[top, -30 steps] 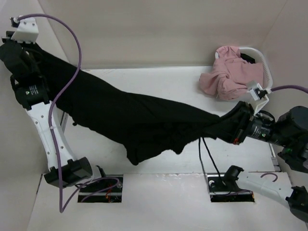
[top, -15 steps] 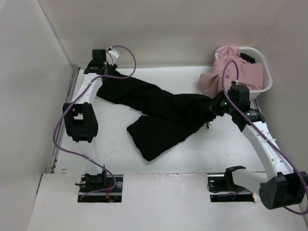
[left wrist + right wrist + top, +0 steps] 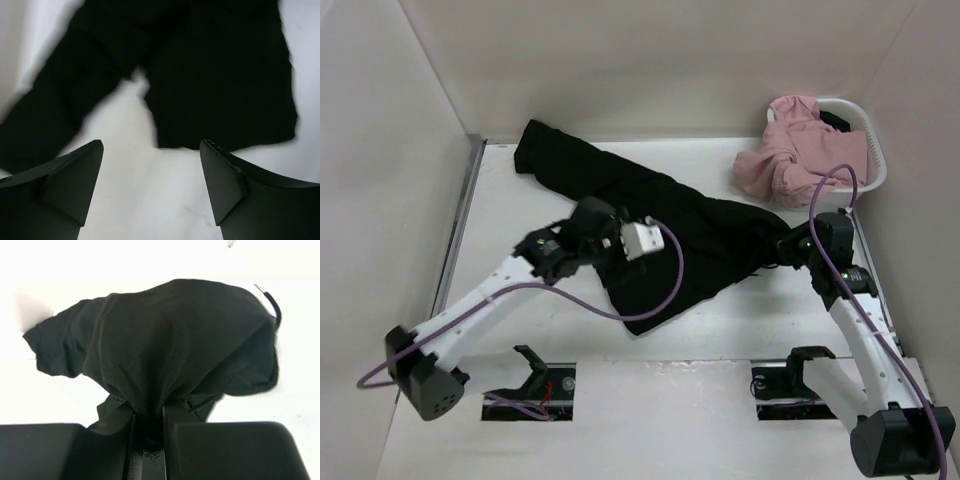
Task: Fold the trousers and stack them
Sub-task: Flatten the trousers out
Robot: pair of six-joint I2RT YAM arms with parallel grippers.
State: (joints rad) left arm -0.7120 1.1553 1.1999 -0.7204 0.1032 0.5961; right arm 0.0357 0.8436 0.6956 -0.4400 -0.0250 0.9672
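The black trousers (image 3: 650, 215) lie spread on the white table, one leg running to the back left corner, the other ending toward the front (image 3: 640, 310). My left gripper (image 3: 610, 245) hovers over the middle of them. In the left wrist view it (image 3: 151, 150) stands open above bare table, with nothing between its fingers and a trouser hem (image 3: 225, 135) just ahead. My right gripper (image 3: 783, 247) holds the right end of the trousers. In the right wrist view its jaws (image 3: 148, 412) are shut on a bunched fold of the black cloth (image 3: 170, 340).
A white basket (image 3: 872, 150) at the back right holds a pink garment (image 3: 795, 160) that spills over its rim onto the table. Pale walls close in the table at the left, back and right. The left arm's purple cable (image 3: 620, 310) loops over the front trouser leg.
My left gripper has let go of the trousers' left end, opened, and swung from the back left to the middle. The trousers' legs now lie on the table. The right gripper came down, still holding.
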